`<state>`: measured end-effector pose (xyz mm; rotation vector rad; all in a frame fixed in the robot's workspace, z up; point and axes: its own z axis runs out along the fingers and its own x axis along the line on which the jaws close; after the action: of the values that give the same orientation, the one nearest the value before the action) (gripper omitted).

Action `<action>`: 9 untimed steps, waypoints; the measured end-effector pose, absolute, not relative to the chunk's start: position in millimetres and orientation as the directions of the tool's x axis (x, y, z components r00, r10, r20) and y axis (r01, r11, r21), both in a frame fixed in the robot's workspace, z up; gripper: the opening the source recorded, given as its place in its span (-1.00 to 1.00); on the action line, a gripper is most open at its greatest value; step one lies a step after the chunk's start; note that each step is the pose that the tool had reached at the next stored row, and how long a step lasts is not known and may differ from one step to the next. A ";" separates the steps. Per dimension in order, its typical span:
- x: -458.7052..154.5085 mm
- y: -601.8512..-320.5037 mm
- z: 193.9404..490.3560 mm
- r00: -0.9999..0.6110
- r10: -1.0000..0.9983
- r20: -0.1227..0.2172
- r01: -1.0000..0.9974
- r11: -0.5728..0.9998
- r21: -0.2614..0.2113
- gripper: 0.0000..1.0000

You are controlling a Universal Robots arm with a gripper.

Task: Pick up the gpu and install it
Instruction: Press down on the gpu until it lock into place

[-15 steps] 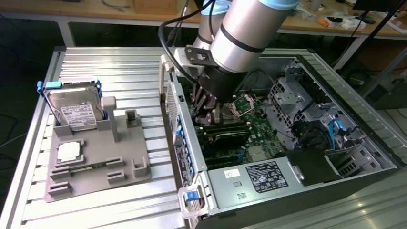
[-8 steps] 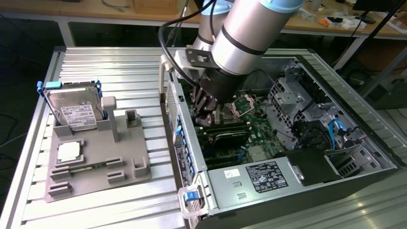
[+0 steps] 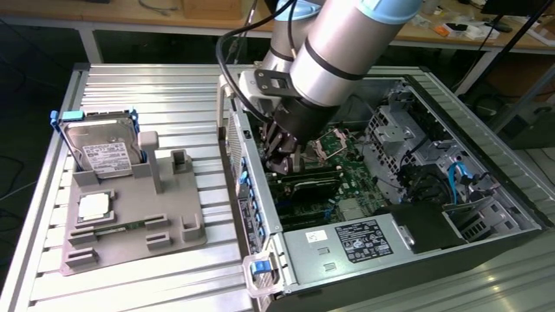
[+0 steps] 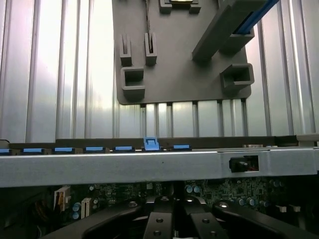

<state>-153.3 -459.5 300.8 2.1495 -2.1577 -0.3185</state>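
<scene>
Below, a ribbed metal table (image 3: 130, 84) is carrying a grey fixture tray (image 3: 130, 221) and an open computer case (image 3: 485, 162), with wooden benches (image 3: 173, 13) standing behind. Inside the case, the gripper (image 3: 284, 156) is reaching down over the gpu (image 3: 305, 180), seated edge-on by the motherboard (image 3: 351, 172). Its fingers are sitting close together, their tips hidden, so I cannot tell the grip.

Ribbed aluminium table (image 3: 130, 84) carrying a grey fixture tray (image 3: 173, 227) towards the exterior view's left, an open computer case (image 3: 485, 162) sitting beside it towards the right
</scene>
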 end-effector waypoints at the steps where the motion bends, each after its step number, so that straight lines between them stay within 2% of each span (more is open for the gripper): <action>1: -153.2 -460.2 300.8 -0.013 -0.996 -0.092 -0.979 -0.006 0.203 -0.79; 9: -149.8 -461.1 300.9 -0.015 -0.996 -0.089 -0.976 -0.005 0.220 -0.79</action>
<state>-149.8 -461.1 300.9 2.1375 -2.1482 -0.3363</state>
